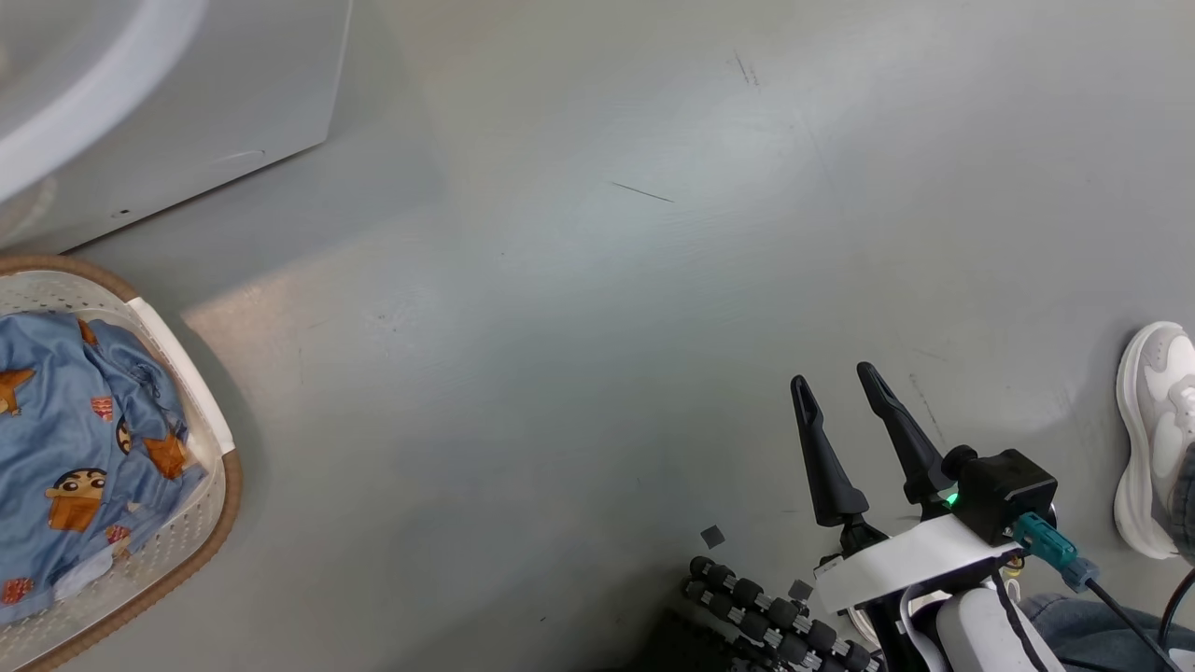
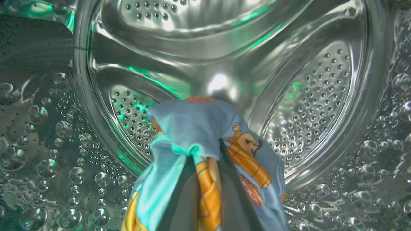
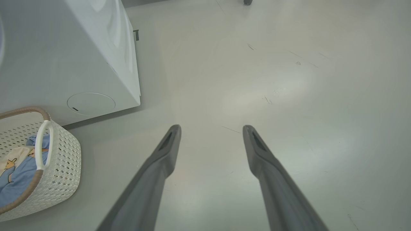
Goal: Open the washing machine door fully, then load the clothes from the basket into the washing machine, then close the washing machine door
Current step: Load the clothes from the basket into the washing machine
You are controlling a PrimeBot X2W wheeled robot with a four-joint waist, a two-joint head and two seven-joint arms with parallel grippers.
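Item 1. Left claw (image 2: 205,160): fingers together, clamped on a light blue garment (image 2: 192,125) printed with orange-brown cartoon figures. The cloth is draped over both fingers at 6 o'clock of the left wrist view. Claw and garment are inside the steel perforated drum (image 2: 224,48), with the drum's back wall ahead at 12 o'clock.

Item 2. Right claw (image 1: 831,378): fingers wide apart, holding nothing, above bare grey floor (image 1: 607,327) at 5 o'clock of the head view.

Item 3. Basket (image 1: 219,504): cream perforated plastic with a brown rim, on the floor at 8 o'clock of the head view. It holds more blue printed clothes (image 1: 84,467).

Item 4. Washing machine (image 1: 187,112): white body at 10 o'clock, just beyond the basket.

Item 5. A person's white shoe (image 1: 1153,439): at 4 o'clock, near the right claw's arm.
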